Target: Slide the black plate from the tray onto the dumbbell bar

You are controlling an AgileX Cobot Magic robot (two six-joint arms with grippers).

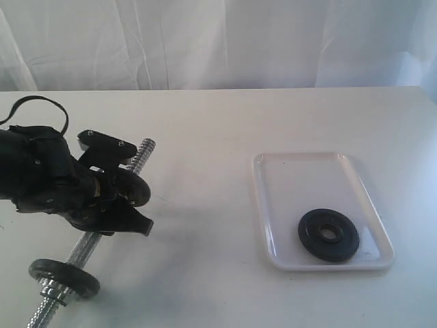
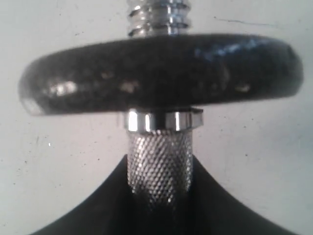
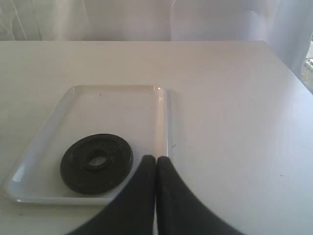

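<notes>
Table [image 1: 205,123] — tray [image 1: 307,181] holds black plate [image 1: 311,236]; right end effector [image 3: 155,159] pressed together, left end effector [image 2: 159,171] pinching dumbbell bar [image 1: 87,244].

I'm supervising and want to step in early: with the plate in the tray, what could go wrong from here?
The black plate lies flat near the rim of the tray; the right gripper, fingers shut, may just push it or shift the tray. The dumbbell bar has coarse threads that could snag the plate's hole. The left gripper holds the bar mid-shaft with a disc toward each end, so it may tilt.

White table [image 1: 225,123]; white draped curtain [image 1: 218,41] behind; soft light.
</notes>
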